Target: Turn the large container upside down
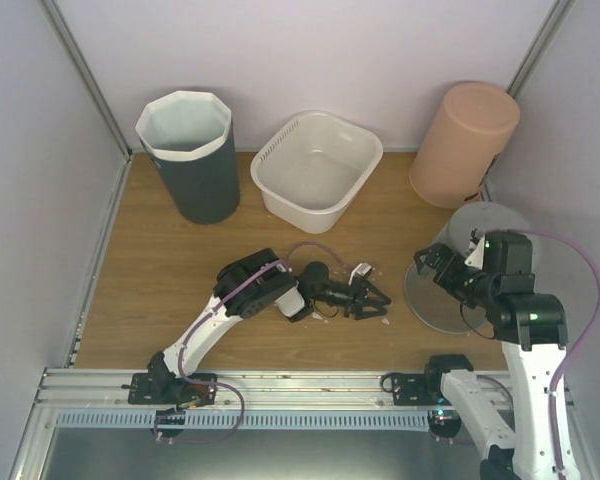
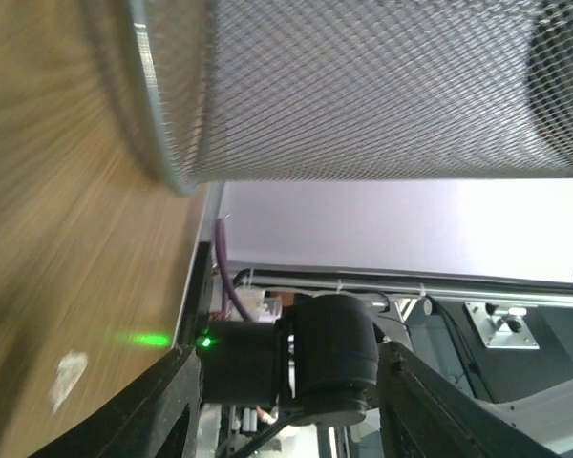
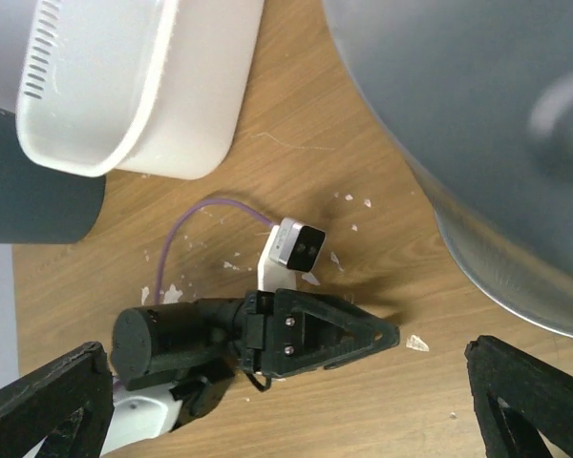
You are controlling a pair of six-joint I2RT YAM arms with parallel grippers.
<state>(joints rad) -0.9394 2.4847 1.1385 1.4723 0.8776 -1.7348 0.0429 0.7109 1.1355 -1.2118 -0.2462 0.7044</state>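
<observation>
Evidently, left tool [image 1: 383,306] released, right tool [image 1: 435,270] released beside mesh bin [image 1: 435,312], white tub [image 1: 310,210] behind

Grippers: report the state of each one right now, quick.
Left gripper: open, holding nothing.
Right gripper: open, holding nothing.

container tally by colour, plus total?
Dark grey bin, white liner: 1
White tub: 1
Peach bin: 1
Grey mesh bin: 1
Total: 4
</observation>
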